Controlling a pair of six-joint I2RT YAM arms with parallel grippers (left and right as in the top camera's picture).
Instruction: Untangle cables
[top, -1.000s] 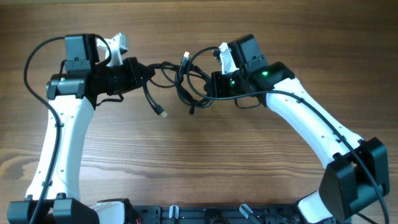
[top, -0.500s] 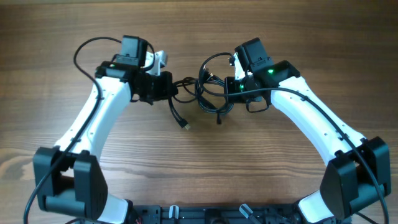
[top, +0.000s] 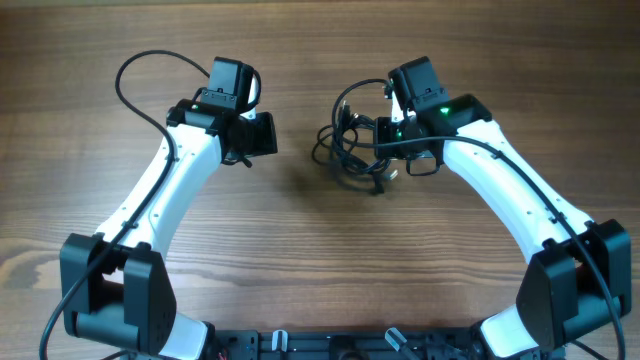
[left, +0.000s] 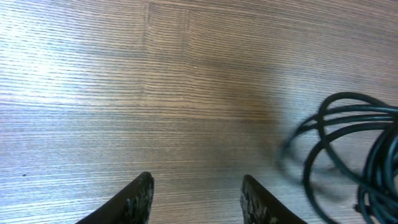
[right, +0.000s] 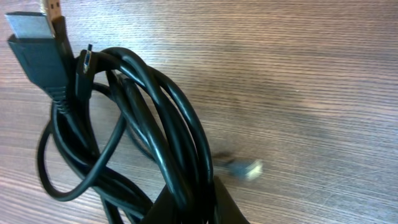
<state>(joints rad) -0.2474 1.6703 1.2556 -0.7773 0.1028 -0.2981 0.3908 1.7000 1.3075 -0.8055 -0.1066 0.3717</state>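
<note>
The cables (top: 343, 147) are a tangled bundle of thin black loops hanging just left of my right gripper (top: 372, 140). In the right wrist view my right gripper (right: 189, 202) is shut on several strands of the cables (right: 140, 106). A flat plug (right: 36, 43) sticks out at the top left, and a small light-tipped plug (right: 245, 168) swings blurred beside the jaws. My left gripper (top: 264, 134) is apart from the bundle, to its left. In the left wrist view it (left: 198, 196) is open and empty over bare wood, with the cable loops (left: 348, 146) at the right edge.
The wooden table (top: 300, 260) lies under everything. Thicker black wires (top: 135, 80) run along both white arms. A dark rail (top: 320, 345) lies along the front edge between the arm bases.
My left gripper has let go of the cable strand it held and now stands open. The freed strand has swung to the bundle in my right gripper, which has shifted slightly right.
</note>
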